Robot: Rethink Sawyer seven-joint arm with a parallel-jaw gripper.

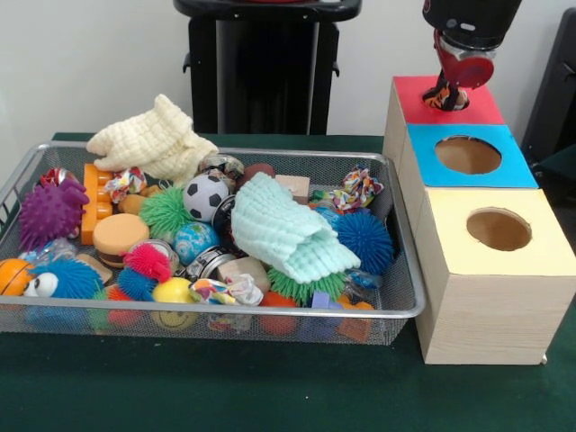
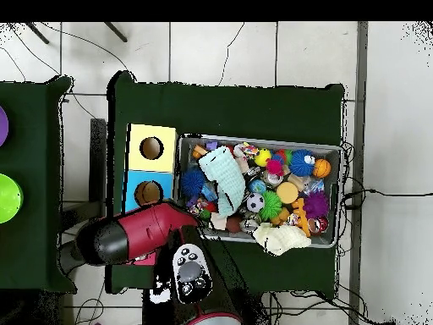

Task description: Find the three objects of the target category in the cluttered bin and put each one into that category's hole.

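My gripper (image 1: 447,97) hangs at the far right over the red panel (image 1: 486,110) of the pale wooden box. It is shut on a small orange-and-black striped plush tiger (image 1: 444,99), which sits right at the red hole and hides the hole. The silver wire-mesh bin (image 1: 225,311) stands left of the box, full of toys. No tan-orange bear shows among the clutter. In the overhead view my red arm (image 2: 139,237) covers the red panel, and the bin (image 2: 341,195) lies to its right.
The blue-panelled hole (image 1: 468,155) and the yellow-panelled hole (image 1: 499,229) are nearer the camera on the same box. In the bin lie a cream cloth (image 1: 153,139), a mint cloth (image 1: 288,229), a soccer ball (image 1: 205,196), spiky balls and rope toys.
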